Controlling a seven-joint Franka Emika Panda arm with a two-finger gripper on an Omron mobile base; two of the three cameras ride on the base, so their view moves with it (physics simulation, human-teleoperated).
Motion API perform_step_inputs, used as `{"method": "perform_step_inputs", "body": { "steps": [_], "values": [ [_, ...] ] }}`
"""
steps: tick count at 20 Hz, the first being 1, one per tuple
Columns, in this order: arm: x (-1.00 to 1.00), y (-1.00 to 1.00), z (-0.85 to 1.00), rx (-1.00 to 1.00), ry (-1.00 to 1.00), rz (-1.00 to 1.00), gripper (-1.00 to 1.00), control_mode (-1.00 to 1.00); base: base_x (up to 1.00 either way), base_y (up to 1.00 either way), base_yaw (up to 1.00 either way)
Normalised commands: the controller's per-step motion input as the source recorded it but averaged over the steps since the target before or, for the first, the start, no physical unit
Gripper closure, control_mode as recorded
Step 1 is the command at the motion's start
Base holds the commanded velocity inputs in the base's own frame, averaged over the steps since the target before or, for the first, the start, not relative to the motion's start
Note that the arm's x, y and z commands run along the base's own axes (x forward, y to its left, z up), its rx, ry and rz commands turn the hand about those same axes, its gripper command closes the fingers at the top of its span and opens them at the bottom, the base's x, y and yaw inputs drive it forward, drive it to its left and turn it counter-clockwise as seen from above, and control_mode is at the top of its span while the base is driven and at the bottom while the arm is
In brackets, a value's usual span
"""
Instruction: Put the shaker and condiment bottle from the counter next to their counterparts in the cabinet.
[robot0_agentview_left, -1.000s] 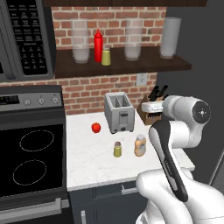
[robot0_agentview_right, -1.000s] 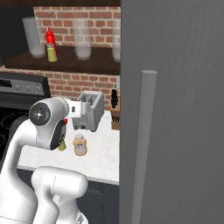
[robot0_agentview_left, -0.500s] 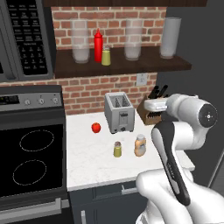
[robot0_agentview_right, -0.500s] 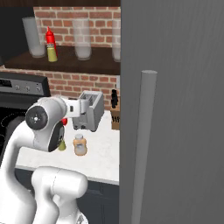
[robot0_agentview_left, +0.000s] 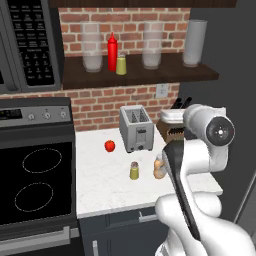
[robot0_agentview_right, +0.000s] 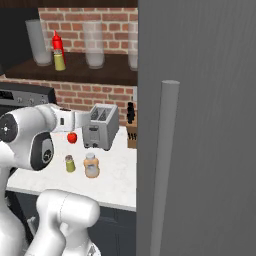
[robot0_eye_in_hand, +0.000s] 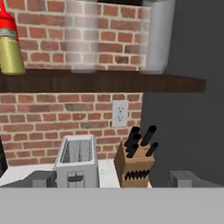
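Note:
The shaker (robot0_agentview_left: 134, 171) (robot0_agentview_right: 70, 163), a squat yellow-olive cylinder, stands on the white counter. Just to its right is the tan condiment bottle (robot0_agentview_left: 159, 169) (robot0_agentview_right: 91, 165), partly behind my arm in the left base view. Up in the cabinet (robot0_agentview_left: 145, 74) (robot0_eye_in_hand: 105, 81), a dark wooden shelf, the counterparts stand together: a red squeeze bottle (robot0_agentview_left: 113, 52) (robot0_agentview_right: 58, 41) (robot0_eye_in_hand: 5, 19) and a small yellow-green shaker (robot0_agentview_left: 121, 65) (robot0_agentview_right: 59, 61) (robot0_eye_in_hand: 11, 54). My gripper (robot0_eye_in_hand: 111, 180) is open and empty, raised above the counter and facing the toaster and brick wall.
A silver toaster (robot0_agentview_left: 136, 129) (robot0_eye_in_hand: 78, 161), a knife block (robot0_agentview_left: 172, 127) (robot0_eye_in_hand: 135, 164) and a red tomato (robot0_agentview_left: 109, 146) sit on the counter. Clear glass jars (robot0_agentview_left: 92, 47) (robot0_eye_in_hand: 83, 35) share the shelf. Microwave (robot0_agentview_left: 25, 45) and stove (robot0_agentview_left: 35, 185) lie left; a tall dark door (robot0_agentview_right: 200, 125) stands right.
The arm has swung a little, so the hand sits further left in the right base view. The jaws stay open. Shaker and condiment bottle have not moved.

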Motion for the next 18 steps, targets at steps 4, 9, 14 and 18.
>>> {"method": "perform_step_inputs", "body": {
  "steps": [4,9,14,18],
  "values": [
    [-0.16,0.25,-0.17,-0.05,-0.07,-0.32,-1.00,-1.00,0.00,0.00,0.00],
    [-0.10,0.16,-0.25,-0.05,-0.03,-0.33,-1.00,-1.00,0.00,0.00,0.00],
    [-0.09,0.10,-0.45,-0.01,0.00,-0.36,-1.00,-1.00,0.00,0.00,0.00],
    [-0.13,0.12,-0.59,0.00,0.00,-0.37,-1.00,-1.00,0.00,0.00,0.00]
  ]
}}
